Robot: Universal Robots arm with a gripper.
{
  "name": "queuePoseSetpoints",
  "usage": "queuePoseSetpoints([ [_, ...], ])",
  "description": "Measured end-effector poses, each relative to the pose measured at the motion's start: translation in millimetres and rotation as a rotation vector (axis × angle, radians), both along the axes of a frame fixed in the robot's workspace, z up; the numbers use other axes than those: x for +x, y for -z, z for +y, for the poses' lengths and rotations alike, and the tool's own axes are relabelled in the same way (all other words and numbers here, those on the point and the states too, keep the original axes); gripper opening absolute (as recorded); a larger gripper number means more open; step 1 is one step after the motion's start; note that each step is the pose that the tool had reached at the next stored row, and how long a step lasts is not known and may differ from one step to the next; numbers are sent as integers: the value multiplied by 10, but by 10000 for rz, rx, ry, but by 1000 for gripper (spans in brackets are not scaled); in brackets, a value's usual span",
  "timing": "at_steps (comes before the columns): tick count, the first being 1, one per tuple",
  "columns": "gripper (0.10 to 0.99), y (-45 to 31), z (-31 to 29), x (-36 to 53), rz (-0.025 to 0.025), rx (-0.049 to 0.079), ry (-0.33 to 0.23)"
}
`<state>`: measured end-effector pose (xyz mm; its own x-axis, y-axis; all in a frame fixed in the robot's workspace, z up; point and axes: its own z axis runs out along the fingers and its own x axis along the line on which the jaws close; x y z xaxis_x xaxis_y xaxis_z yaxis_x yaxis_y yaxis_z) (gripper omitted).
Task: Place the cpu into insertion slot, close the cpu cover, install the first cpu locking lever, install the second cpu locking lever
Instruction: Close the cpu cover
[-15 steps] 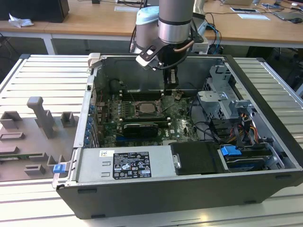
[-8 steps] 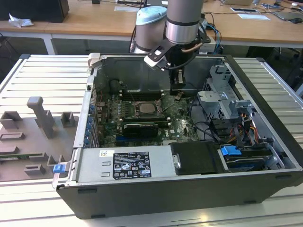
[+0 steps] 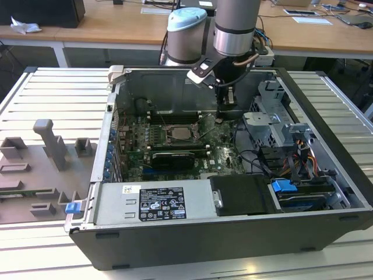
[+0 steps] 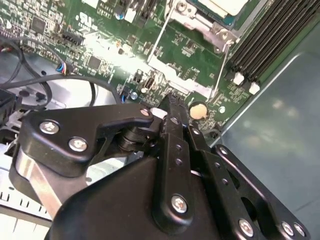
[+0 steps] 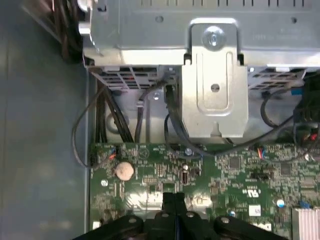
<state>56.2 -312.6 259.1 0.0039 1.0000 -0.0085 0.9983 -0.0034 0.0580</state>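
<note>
The insertion slot (image 3: 180, 133) sits mid-board inside the open computer case, with a silver-grey frame around it. The cpu (image 4: 220, 4) lies in it, its pale face showing at the edge of the second wrist view, and the cpu cover (image 4: 209, 29) lies against it. Two thin wire locking levers (image 4: 159, 42) run out from the socket over the green board. My gripper (image 3: 221, 118) hangs on the exterior view's right of the socket. Its black fingers are shut together on nothing in both wrist views, tips (image 5: 173, 196) just above the board near a lever's end (image 4: 172, 100).
A round coin battery (image 5: 124, 171) sits on the board beside my fingertips. A grey metal drive cage (image 5: 215, 85) with black cables stands close by. Long black memory slots (image 4: 270, 35) flank the socket. A black card (image 3: 173, 157) and the power supply (image 3: 154, 203) lie toward the case's front.
</note>
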Motion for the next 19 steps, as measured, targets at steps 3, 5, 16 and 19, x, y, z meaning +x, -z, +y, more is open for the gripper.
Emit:
queuePoseSetpoints([
  [3, 106, 86, 1, 4, 32, -2, -17],
  [5, 106, 101, 0, -6, 99, -5, -40],
  [16, 106, 106, 1, -125, 121, -2, -55],
  [19, 106, 106, 1, -164, 121, -2, -54],
])
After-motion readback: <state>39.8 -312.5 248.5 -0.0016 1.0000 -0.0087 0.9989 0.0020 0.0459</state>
